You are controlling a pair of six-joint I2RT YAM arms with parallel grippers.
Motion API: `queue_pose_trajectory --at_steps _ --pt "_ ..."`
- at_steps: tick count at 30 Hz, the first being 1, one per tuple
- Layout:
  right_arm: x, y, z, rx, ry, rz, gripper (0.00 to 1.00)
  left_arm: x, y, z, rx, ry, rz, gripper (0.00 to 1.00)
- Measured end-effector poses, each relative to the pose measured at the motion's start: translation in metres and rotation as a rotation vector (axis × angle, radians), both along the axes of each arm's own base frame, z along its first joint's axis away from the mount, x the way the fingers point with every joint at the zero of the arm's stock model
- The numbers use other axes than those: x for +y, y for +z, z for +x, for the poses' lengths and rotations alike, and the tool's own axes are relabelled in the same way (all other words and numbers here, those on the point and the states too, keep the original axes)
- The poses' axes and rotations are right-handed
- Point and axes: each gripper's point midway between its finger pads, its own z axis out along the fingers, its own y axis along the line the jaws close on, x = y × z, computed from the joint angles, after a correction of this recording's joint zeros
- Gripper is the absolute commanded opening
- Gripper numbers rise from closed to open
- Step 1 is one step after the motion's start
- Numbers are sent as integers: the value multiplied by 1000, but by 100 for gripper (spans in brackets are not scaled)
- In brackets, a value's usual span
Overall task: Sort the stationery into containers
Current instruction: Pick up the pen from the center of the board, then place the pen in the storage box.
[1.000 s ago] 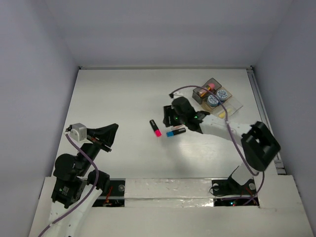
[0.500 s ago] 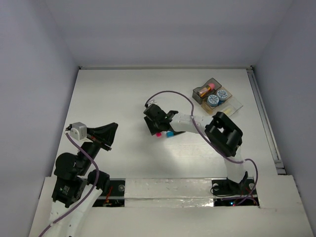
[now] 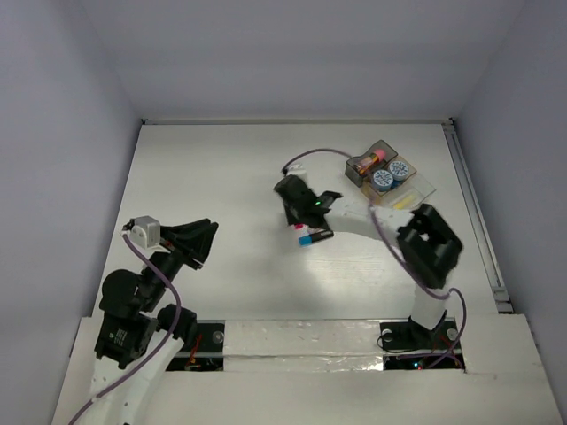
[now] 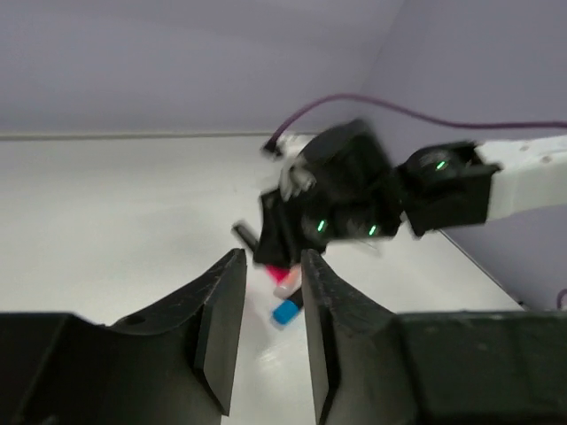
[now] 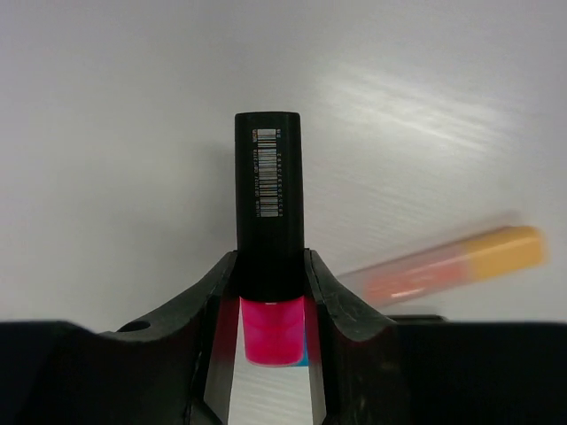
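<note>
My right gripper (image 3: 299,219) is shut on the pink-black highlighter (image 5: 267,195), gripping it near its pink cap and holding it over the table middle (image 5: 270,266). The blue-black highlighter (image 3: 312,237) lies on the table just below it. A blurred orange highlighter (image 5: 443,266) lies beside it in the right wrist view. The joined trays (image 3: 416,188) stand at the far right and hold two blue-white rolls (image 3: 383,180), the pink-capped glue stick (image 3: 370,160) and the yellow highlighter (image 3: 400,202). My left gripper (image 3: 199,241) is open and empty at the near left (image 4: 270,266).
The white table (image 3: 213,177) ends at grey walls at the back and both sides. A purple cable (image 3: 310,156) loops above the right arm. The right arm's elbow (image 3: 430,246) stands between its base and the trays.
My right gripper swung left over the pink-black highlighter, closed on it and raised it off the table, moving back right. The left gripper barely moved.
</note>
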Motion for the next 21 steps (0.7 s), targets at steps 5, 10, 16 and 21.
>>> queue_pose_trajectory --at_steps 5,10,16,21 --pt "-127 93 49 -194 -329 221 2 -21 -16 10 73 -95 49 37" --pt "-280 133 60 -369 -700 330 2 -38 -40 21 179 -167 92 40" --pt "-349 86 51 -280 -869 322 4 -41 -40 17 177 -194 93 40" --pt "-358 63 53 -217 -902 330 11 -40 -33 13 146 -196 85 40"
